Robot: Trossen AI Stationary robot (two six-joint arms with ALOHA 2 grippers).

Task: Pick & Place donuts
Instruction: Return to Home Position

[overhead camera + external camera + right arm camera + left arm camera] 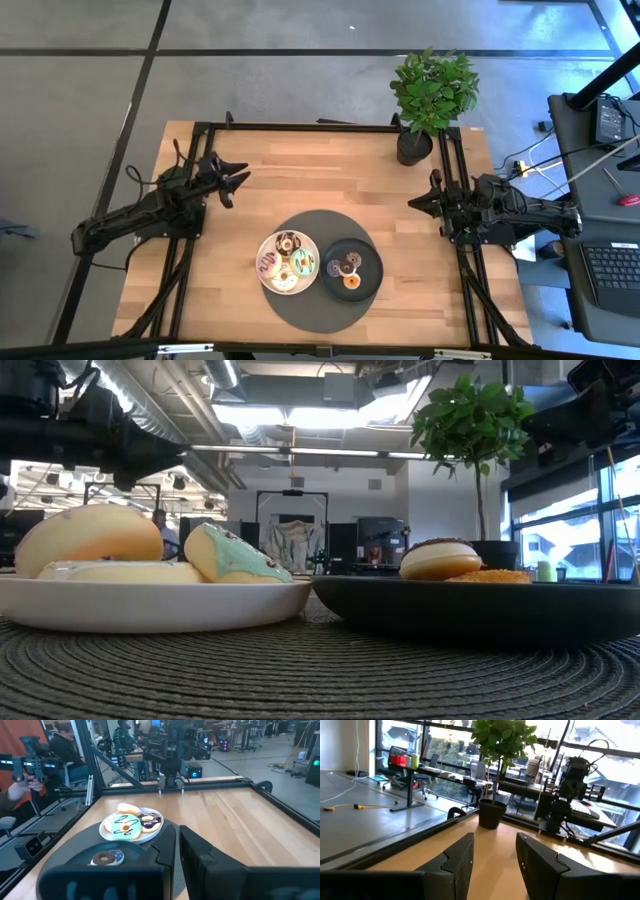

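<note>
Several donuts lie on a white plate: chocolate-sprinkled, pink, green and cream. Beside it a black plate holds brown, bluish and orange minis. Both plates rest on a round dark mat. My left gripper hovers open over bare wood left of the mat, its fingers apart in the left wrist view. My right gripper hovers right of the mat, fingers shut, pointing toward the plates.
A potted plant stands at the table's far right corner. A black metal frame runs around the table edges. Bare wood lies between the two grippers, beyond the mat. A person sits beyond the table's left side.
</note>
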